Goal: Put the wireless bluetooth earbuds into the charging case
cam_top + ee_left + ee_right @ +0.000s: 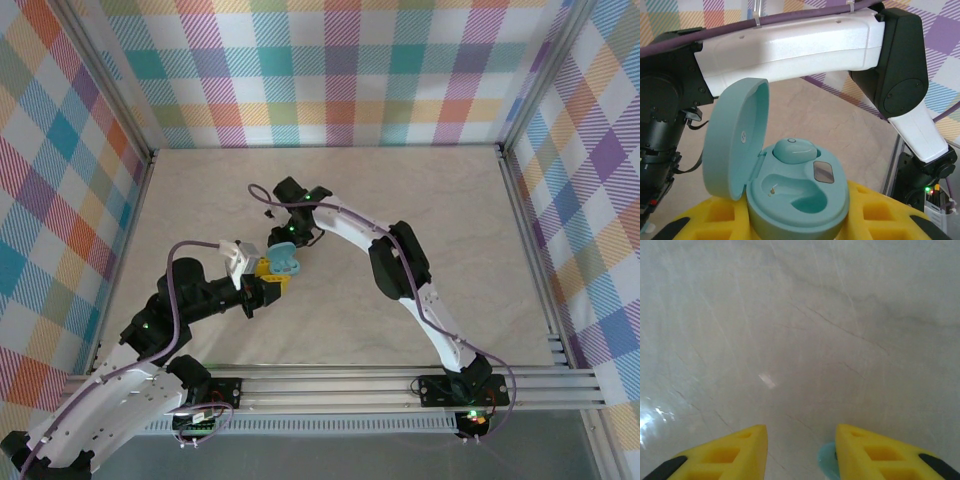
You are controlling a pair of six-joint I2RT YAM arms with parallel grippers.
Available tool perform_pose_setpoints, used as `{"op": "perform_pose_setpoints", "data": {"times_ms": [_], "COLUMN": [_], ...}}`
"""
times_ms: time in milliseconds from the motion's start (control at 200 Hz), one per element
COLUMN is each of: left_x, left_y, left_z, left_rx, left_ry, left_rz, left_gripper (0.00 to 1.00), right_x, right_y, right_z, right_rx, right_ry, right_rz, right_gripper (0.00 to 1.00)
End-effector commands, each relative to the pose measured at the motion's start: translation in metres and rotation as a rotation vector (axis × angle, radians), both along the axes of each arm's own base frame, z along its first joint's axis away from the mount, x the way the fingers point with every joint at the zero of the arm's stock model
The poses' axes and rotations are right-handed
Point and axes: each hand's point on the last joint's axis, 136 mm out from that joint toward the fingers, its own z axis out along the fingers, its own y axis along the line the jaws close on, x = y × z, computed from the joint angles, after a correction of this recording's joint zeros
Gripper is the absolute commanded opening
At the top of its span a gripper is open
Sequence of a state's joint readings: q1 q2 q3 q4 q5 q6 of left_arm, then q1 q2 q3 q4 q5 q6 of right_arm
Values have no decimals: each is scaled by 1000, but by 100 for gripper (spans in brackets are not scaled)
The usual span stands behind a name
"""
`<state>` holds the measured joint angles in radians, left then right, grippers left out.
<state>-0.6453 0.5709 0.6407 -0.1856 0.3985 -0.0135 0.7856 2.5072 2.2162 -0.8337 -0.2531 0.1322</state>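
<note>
charging case (832,200) clamped in left gripper (796,227) between yellow fingers (715,220), wells facing up, lid (735,140) upright on its left | one earbud (795,150) in far well, long axis left-right; near well (800,195) empty | right gripper (800,427) partly open, holding nothing, over table (790,315) | right arm (790,45) crosses above case

A: Entry one, charging case (805,212): any lettering, brand or number?
B: None legible. Inside lid (732,155): one small round embossed mark (742,135), too small to read.
A: Elsewhere?
B: Nothing readable to record.
</note>
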Motion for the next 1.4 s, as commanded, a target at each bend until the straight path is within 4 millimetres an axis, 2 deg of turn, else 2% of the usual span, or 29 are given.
{"op": "perform_pose_setpoints", "data": {"times_ms": [0, 190, 745, 1040, 1395], "left_x": [0, 0, 5, 6, 9], "left_y": [3, 2, 0, -1, -3], "left_z": [5, 5, 3, 3, 1], "left_rx": [-13, -14, -24, -25, -20], "left_ry": [-12, -12, -5, 0, 12], "left_rz": [12, 9, 22, 23, 21], "left_gripper": [0, 0, 0, 0, 0], "right_x": [-9, -17, -28, -30, -24], "right_y": [-6, -16, -42, -42, -46], "right_z": [-7, -14, -12, -14, -12], "right_rx": [-76, -131, -206, -202, -205], "right_ry": [-30, -35, -43, -35, -37], "right_rz": [58, 76, 79, 71, 27], "right_gripper": [42, 43, 45, 35, 30]}}
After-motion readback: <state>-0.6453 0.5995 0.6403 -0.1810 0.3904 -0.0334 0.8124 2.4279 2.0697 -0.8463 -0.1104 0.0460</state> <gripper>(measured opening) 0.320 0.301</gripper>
